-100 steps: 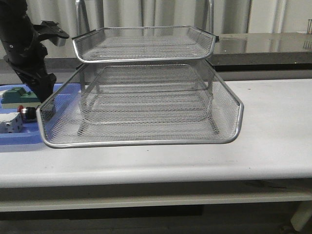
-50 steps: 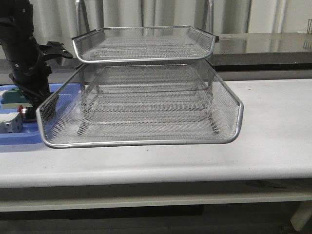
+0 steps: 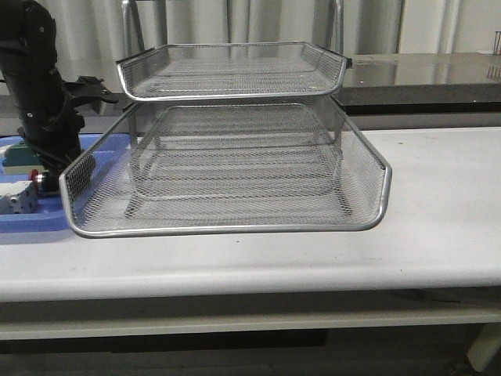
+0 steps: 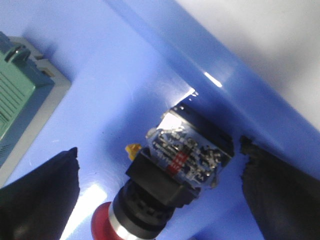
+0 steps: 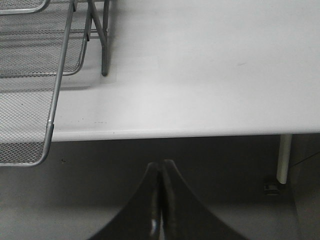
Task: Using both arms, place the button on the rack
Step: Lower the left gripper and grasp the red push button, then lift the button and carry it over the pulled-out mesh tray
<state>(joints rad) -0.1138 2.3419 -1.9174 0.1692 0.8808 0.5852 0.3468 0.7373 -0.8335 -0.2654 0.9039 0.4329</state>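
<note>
The button [image 4: 167, 175] lies on its side on the blue tray [image 4: 125, 75], its red cap [image 4: 102, 225] pointing left. My left gripper [image 4: 159, 150] is open low over the tray. Its two black fingertips [image 4: 45, 190] stand on either side of the button and do not touch it. In the front view the left arm [image 3: 43, 94] reaches down at the far left, and the red cap [image 3: 34, 175] shows just beside it. The wire-mesh rack [image 3: 227, 168] stands mid-table. My right gripper [image 5: 161, 167] is shut and empty, well above the height of the table top.
A green block [image 4: 15, 100] lies on the blue tray [image 3: 31, 219] next to the button, and a white block [image 3: 16, 200] sits nearer the front. The rack's lower tier rim [image 5: 56, 95] juts out close to the table edge [image 5: 200, 132]. A table leg [image 5: 284, 157] stands at the right.
My left arm has lowered over the blue tray, bringing the open gripper down around the button. The rack and the right arm have not moved.
</note>
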